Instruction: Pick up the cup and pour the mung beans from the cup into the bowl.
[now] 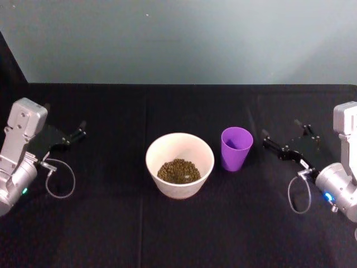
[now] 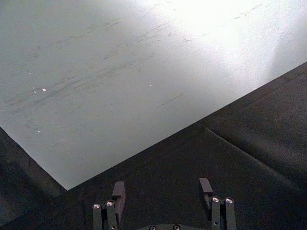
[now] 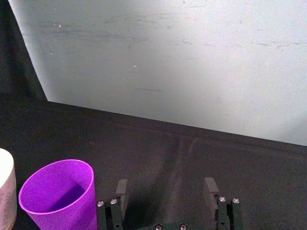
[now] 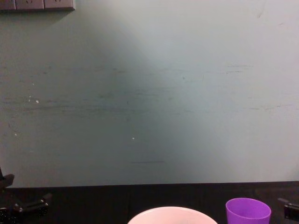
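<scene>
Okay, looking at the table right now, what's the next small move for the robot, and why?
Probably none with the cup: the mung beans already lie in the bowl, and the cup stands upright beside it, looking empty. The right pincer is open, close to the cup but apart from it, so easing that arm back seems sensible. The left pincer sits open at the far left.

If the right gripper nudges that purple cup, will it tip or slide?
The cup stands upright beside the bowl, tapering to a narrow base, so a high push would probably tip it. Its inside looks empty while the beans lie in the bowl, so it is likely light. Smooth walls may slip; the right gripper is open, apart.
</scene>
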